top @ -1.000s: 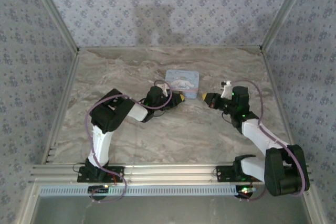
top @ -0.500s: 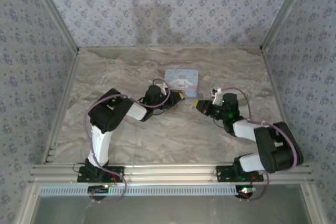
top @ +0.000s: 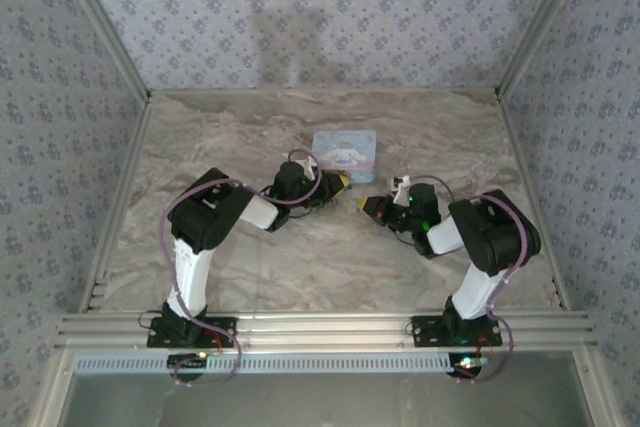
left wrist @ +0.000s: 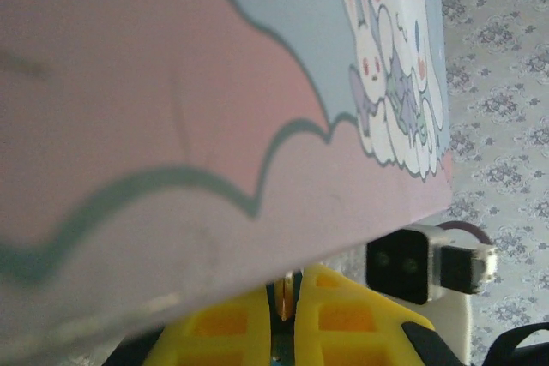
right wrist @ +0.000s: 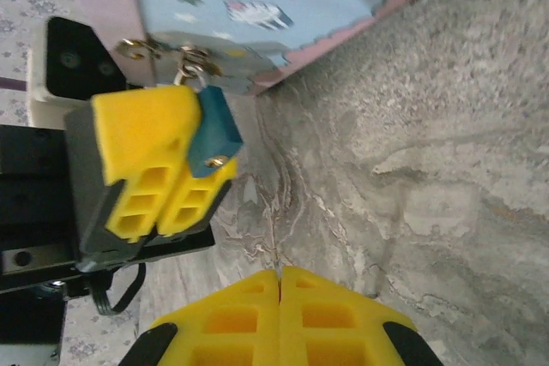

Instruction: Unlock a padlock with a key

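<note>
The small teal padlock (right wrist: pixel 214 129) hangs from the hasp on the front of a light-blue tin box (top: pixel 345 146), brass keyhole end facing outward. My left gripper (top: pixel 342 184) is shut on the padlock, its yellow fingers (right wrist: pixel 146 130) clamping the lock's body. A brass-coloured sliver shows between the left gripper (left wrist: pixel 296 279) tips, under the tin (left wrist: pixel 214 83). My right gripper (top: pixel 366 204) is shut and sits just right of the lock, a short gap away and pointing at it. At the right gripper (right wrist: pixel 280 273) tip seam I see only a thin pale line. I cannot tell the key from the marble veins.
The tin box (right wrist: pixel 257 6) is tilted, its front lifted off the marble tabletop (top: pixel 300 257). Patterned walls enclose the table at the back and sides. Bare marble lies in front of and around both arms.
The right arm has folded in and its gripper has swung left, closing most of the gap to the padlock. The left gripper and tin shifted slightly back.
</note>
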### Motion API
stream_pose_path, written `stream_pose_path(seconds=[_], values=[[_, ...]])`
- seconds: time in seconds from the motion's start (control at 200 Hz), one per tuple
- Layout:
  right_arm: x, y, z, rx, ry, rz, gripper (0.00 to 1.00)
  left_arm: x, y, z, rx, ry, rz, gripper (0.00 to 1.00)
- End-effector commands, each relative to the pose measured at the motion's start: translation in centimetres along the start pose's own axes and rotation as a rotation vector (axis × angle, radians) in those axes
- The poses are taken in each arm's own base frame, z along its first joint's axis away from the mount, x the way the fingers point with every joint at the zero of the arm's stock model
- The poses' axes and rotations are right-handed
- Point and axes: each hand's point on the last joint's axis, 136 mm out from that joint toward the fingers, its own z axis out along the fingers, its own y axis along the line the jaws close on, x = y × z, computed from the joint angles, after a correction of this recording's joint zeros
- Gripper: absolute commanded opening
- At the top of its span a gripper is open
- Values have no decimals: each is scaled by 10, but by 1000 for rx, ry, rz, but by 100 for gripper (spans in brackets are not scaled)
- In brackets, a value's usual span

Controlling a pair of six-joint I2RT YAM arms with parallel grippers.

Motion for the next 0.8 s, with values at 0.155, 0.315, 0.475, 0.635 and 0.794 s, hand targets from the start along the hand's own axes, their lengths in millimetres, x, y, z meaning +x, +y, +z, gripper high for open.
stream_pose_path(seconds=[0.155,0.315,0.475,0.635,0.794], values=[[-11,21,11,-108,-39,-3,0,26,40,-2,-81,93,-140,4],[-13,23,12,-130,-46,9,0,26,39,-2,-73,93,-140,4],[-16,25,15,-140,-46,11,0,27,39,-2,-67,93,-142,4],[-16,27,15,-145,-45,12,0,27,41,-2,-63,90,-147,4],[-17,25,15,-144,-48,18,0,27,40,-2,-56,90,-155,4]])
